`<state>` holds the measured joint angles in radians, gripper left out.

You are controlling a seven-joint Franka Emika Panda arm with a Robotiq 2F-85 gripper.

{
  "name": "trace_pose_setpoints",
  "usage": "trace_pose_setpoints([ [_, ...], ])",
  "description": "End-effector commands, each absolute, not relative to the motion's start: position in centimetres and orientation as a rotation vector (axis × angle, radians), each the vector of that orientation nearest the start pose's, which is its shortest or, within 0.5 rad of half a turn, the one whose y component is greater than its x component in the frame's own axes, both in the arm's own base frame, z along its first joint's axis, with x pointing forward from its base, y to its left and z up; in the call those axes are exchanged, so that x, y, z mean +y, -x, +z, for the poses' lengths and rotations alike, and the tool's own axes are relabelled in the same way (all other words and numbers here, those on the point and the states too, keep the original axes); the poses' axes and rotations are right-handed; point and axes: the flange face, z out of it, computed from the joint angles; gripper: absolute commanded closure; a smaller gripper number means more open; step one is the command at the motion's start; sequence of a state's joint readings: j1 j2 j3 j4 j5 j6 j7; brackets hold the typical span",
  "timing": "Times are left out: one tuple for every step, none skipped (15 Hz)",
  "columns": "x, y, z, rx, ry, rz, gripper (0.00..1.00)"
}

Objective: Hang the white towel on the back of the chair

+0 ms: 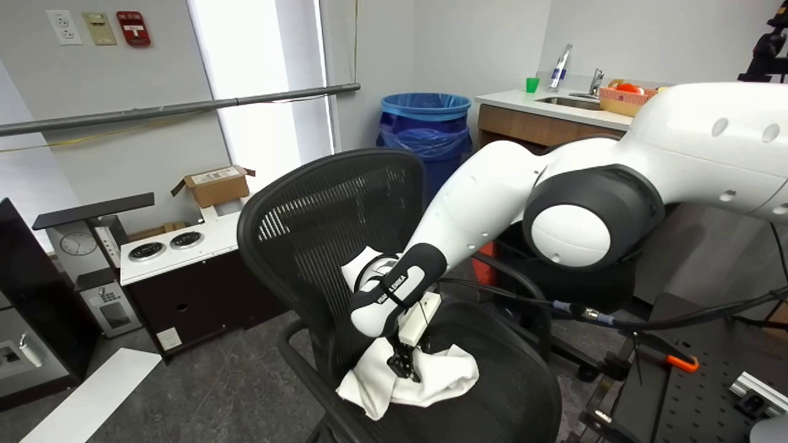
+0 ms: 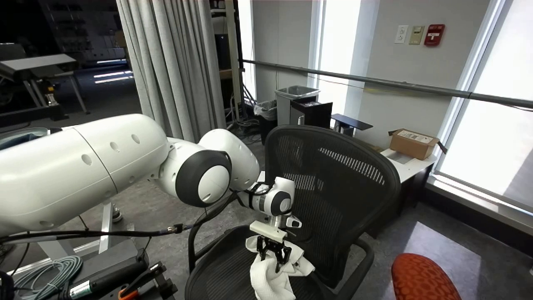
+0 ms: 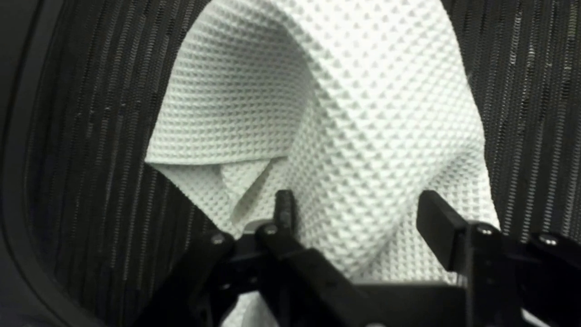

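The white waffle-weave towel (image 1: 448, 373) lies crumpled on the black mesh seat of the chair (image 1: 514, 387). It also shows in an exterior view (image 2: 270, 281), with part of it towards the chair's back. The chair back (image 1: 345, 203) stands upright behind the towel, and it shows in an exterior view too (image 2: 333, 179). My gripper (image 1: 407, 369) points down onto the towel. In the wrist view the gripper (image 3: 357, 197) is open, with its fingers wide apart on either side of a raised towel fold (image 3: 358, 136). Whether the fingertips touch the cloth I cannot tell.
The chair's armrests (image 1: 308, 369) (image 2: 362, 266) flank the seat close to the arm. A dark cart (image 1: 695, 394) with tools stands beside the chair. A toy stove unit (image 1: 184, 246) is behind it. A red-orange seat (image 2: 420, 277) is near the chair.
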<state>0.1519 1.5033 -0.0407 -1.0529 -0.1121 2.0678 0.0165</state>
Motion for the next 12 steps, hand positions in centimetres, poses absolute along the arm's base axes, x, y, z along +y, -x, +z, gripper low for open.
trace_pose_setpoints([
  [6.1,-63.8,-12.4,-0.305,3.215,0.794,0.58],
  [5.9,-64.2,-12.0,-0.302,3.217,0.783,0.65],
  [5.7,-64.5,-11.7,-0.298,3.217,0.770,0.73],
  [5.6,-64.8,-11.4,-0.298,3.215,0.751,0.80],
  [5.6,-65.0,-11.1,-0.294,3.215,0.744,0.89],
  [5.5,-65.2,-11.0,-0.292,3.205,0.738,0.96],
  [5.4,-65.7,-11.4,-0.287,3.203,0.731,1.00],
  [5.4,-65.8,-10.9,-0.286,3.203,0.719,1.00],
  [5.5,-66.0,-10.3,-0.287,3.204,0.701,1.00],
  [5.8,-66.6,-9.9,-0.286,3.210,0.669,1.00],
  [5.9,-67.1,-9.6,-0.287,3.214,0.639,0.99],
  [6.2,-67.9,-8.5,-0.289,3.227,0.589,0.99],
])
